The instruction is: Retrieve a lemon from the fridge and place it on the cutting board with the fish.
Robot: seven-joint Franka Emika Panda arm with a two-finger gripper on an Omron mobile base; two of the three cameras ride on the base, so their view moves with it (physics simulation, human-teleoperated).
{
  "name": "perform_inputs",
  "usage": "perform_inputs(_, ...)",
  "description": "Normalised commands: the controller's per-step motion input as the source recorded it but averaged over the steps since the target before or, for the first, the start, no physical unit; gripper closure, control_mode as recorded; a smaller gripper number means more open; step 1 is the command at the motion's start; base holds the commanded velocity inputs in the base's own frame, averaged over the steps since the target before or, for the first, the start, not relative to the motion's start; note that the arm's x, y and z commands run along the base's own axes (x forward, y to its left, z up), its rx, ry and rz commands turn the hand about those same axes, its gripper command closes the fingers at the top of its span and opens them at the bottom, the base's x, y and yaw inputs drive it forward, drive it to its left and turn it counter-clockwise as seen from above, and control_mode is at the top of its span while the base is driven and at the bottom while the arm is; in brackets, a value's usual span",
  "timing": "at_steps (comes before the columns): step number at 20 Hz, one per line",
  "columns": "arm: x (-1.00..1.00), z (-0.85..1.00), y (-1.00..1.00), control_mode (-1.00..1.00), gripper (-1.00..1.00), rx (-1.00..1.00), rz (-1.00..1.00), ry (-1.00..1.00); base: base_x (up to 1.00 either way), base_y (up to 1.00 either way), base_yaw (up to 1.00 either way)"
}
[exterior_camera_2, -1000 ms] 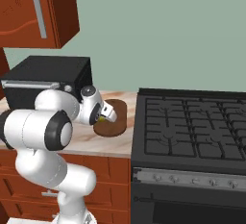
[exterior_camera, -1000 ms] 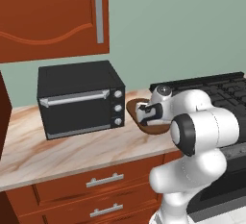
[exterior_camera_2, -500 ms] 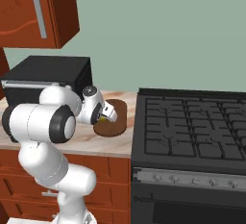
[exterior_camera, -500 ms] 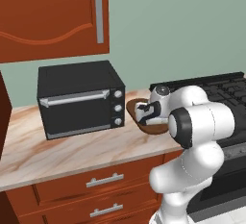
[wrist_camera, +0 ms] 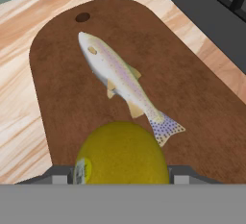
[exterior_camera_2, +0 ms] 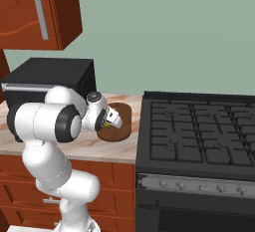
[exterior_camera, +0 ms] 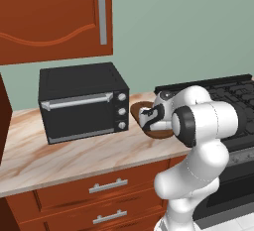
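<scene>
Yellow and round-oval, the lemon (wrist_camera: pixel 121 152) sits clamped between my fingers (exterior_camera_2: pixel 110 123), poised over the near end of the brown wooden cutting board (wrist_camera: pixel 192 112). The slender pale speckled fish (wrist_camera: pixel 122 83) lies just beyond it on the board. Over the last second my arm has only edged slightly; grip unchanged. My judgement: release is the next step, onto bare board beside the fish.
</scene>
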Motion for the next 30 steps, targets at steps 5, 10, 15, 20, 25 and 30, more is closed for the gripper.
perform_inputs(5,0.01,-0.02,0.00,-1.00,-1.00,0.00,0.00,0.00,0.00,0.00,0.00)
perform_inputs(10,0.00,0.00,0.00,-1.00,-1.00,0.00,0.00,0.00,0.00,0.00,0.00)
perform_inputs(15,0.00,0.00,0.00,-1.00,-1.00,0.00,0.00,0.00,0.00,0.00,0.00)
perform_inputs(20,0.00,0.00,0.00,-1.00,-1.00,0.00,0.00,0.01,0.00,0.00,0.00)
perform_inputs(25,0.00,0.14,0.00,-1.00,-1.00,0.00,-0.02,0.13,0.00,0.00,0.00)
perform_inputs(30,-0.02,0.75,0.00,-1.00,-1.00,0.00,-0.03,0.13,0.00,0.00,0.00)
